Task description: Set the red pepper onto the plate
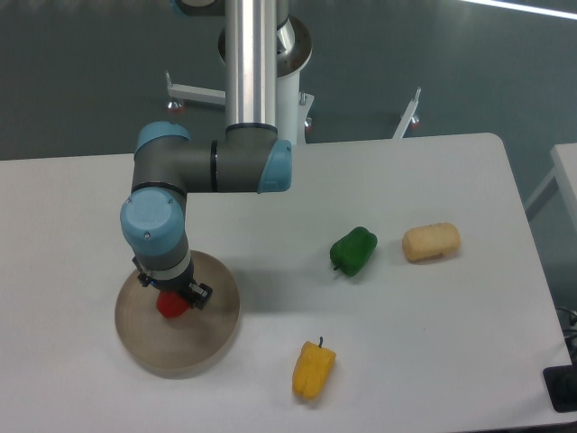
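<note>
Gripper (171,298) over round beige plate (207,338) — glossy red pepper (171,306) beneath; jaw state unclear.

Even, bright overhead light is washing across the white bench (406,361), leaving it close to overexposed while the floor beyond is staying dim grey. A thin strip of glare is streaking the top right corner. Soft, short shadows are pooling under the arm (212,167), beside the plate (203,347) and beneath the green pepper (353,250) and yellow pepper (314,370). The picture is looking slightly soft and grainy, with the silver arm column showing a pale sheen.
</note>
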Tool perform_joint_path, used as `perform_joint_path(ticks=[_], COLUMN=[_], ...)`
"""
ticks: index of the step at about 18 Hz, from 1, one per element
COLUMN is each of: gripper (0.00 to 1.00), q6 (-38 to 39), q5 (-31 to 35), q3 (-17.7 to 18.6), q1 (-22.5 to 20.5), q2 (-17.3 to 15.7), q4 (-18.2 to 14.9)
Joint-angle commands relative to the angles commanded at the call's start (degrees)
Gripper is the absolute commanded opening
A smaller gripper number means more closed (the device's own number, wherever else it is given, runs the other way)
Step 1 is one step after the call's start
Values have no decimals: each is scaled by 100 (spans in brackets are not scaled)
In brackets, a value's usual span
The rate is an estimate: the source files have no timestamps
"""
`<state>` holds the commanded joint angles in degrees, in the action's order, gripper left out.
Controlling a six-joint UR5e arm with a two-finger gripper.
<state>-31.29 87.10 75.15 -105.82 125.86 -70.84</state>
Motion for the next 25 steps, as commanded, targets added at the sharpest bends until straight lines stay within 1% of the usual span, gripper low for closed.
perform_joint_path(ticks=[7,8,10,14,18,21,25], gripper=[57,58,64,65,83,89,92], q6=[0,0,-18,-35,-53,-62,-70], q5=[18,18,18,18,18,18,18], q3=[0,0,0,18,44,53,62], q1=[0,0,0,0,0,0,0], q2=[18,26,26,26,18,9,-44], q4=[-9,-9,-9,-9,-9,-17,-35])
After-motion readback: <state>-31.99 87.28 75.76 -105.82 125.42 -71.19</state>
